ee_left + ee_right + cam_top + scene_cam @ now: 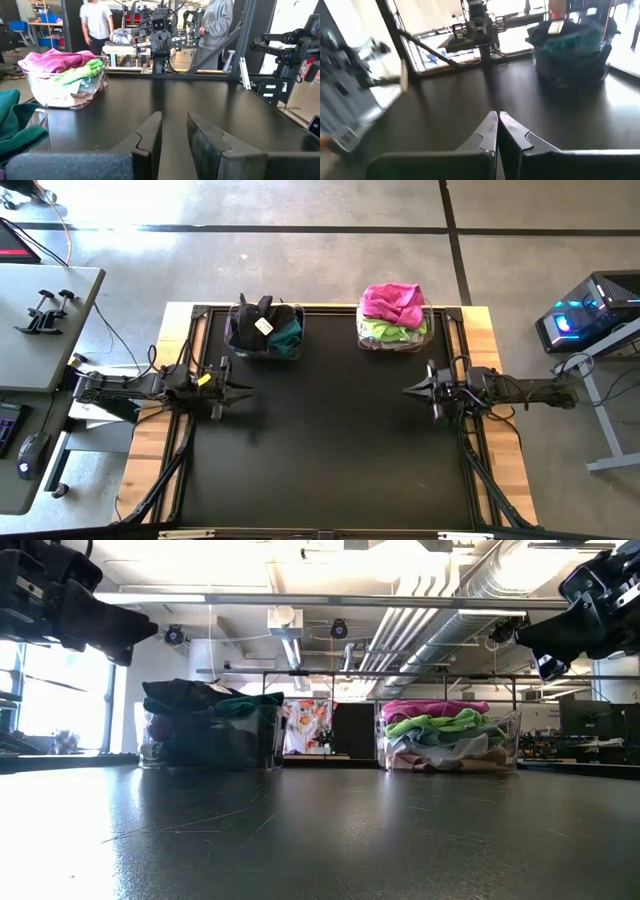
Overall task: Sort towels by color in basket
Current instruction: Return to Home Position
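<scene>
At the bench's [330, 450] left side, the left pincer [240, 387] hovers empty, fingers slightly apart. The dark towels [262, 315] sit in the left bin [232, 348]. The bright towels [392, 302] heap above the rim of the right bin [430, 332] and might slump out if nudged. Farther right, the right pincer [408, 390] hovers empty, fingers together.

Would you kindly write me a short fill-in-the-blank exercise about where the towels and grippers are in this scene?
The magenta towel tops the bin on the robot's ___ side.
The teal towel and a white tag lie in the other bin, on the robot's ___ side.
The left gripper and the right gripper hover over the black mat, each holding ___.
Missing words: right; left; nothing.
</scene>
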Tool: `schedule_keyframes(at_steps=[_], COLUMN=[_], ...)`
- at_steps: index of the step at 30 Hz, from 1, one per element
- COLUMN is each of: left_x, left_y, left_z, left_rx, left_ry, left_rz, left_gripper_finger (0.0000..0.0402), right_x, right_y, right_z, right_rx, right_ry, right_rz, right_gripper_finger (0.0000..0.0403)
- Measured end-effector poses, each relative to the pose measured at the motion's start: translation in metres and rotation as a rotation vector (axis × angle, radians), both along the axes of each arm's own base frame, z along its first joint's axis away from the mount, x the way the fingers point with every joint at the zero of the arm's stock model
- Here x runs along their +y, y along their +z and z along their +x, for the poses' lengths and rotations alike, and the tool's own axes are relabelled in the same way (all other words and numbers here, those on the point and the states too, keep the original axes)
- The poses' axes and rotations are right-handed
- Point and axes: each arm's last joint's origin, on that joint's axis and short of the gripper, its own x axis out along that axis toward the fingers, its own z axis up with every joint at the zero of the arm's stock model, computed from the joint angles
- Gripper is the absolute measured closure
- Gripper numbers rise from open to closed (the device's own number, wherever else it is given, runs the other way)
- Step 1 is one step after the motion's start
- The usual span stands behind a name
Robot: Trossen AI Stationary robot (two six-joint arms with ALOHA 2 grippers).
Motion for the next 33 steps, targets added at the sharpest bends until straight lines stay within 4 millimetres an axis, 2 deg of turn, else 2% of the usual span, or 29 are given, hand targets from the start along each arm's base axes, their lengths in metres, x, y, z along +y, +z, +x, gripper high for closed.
schedule_keyframes(at_steps=[2, 10, 33], left_x=[0.0, 0.0, 0.0], left_y=[0.0, 0.0, 0.0], left_z=[0.0, 0.0, 0.0], left_rx=[0.0, 0.0, 0.0], left_ry=[0.0, 0.0, 0.0], left_rz=[0.0, 0.0, -0.001], left_gripper_finger=[0.0323, 0.0323, 0.0323], right_x=[-0.0007, -0.0008, -0.0008], right_y=[0.0, 0.0, 0.0001], right_z=[0.0, 0.0, 0.0], right_rx=[-0.001, -0.001, -0.002], right_ry=[-0.009, -0.002, -0.001], right_rz=[-0.083, -0.188, -0.198], right_gripper_finger=[0.0402, 0.0402, 0.0402])
